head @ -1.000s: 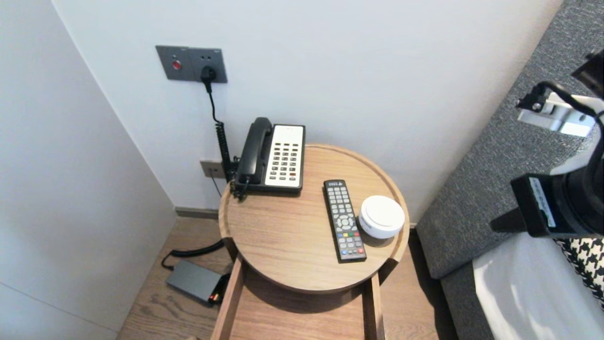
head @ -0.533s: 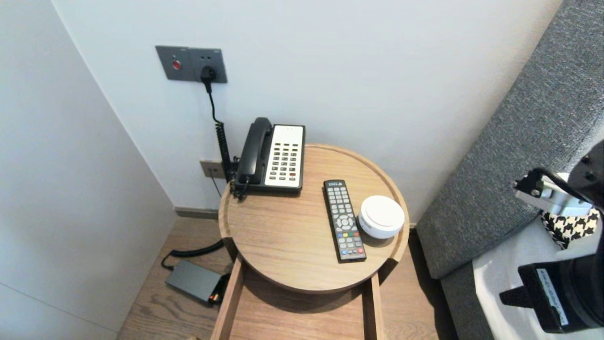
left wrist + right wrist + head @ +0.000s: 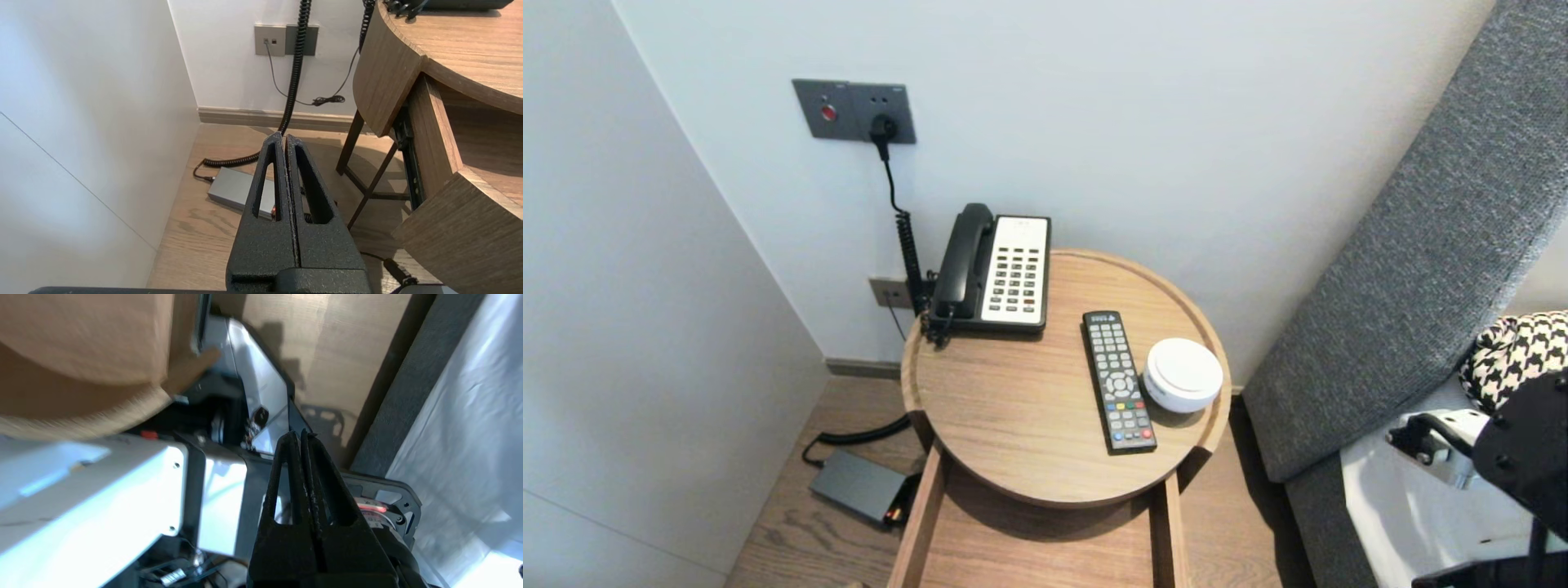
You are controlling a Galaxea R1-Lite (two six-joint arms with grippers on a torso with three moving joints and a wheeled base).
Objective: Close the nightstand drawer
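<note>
Presently noted: left gripper [image 3: 284,136] parked low beside table [image 3: 388,77], angled down toward floor [image 3: 192,232], fingers [image 3: 261,245] pressed together, gripping nothing; grey box [image 3: 233,190] lying on floor just beyond the tips. Right gripper [image 3: 301,433] low at bed [image 3: 461,428] edge, beside robot's white housing [image 3: 90,498], fingers likewise closed, empty.

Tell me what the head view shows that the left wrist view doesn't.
Head view only: the remote, white round device and phone keypad on the tabletop, plus the right arm low by the bed. Left wrist view only: the shut left gripper and the table's legs. Both: the grey box on the floor, the coiled cord and the table's rim.
</note>
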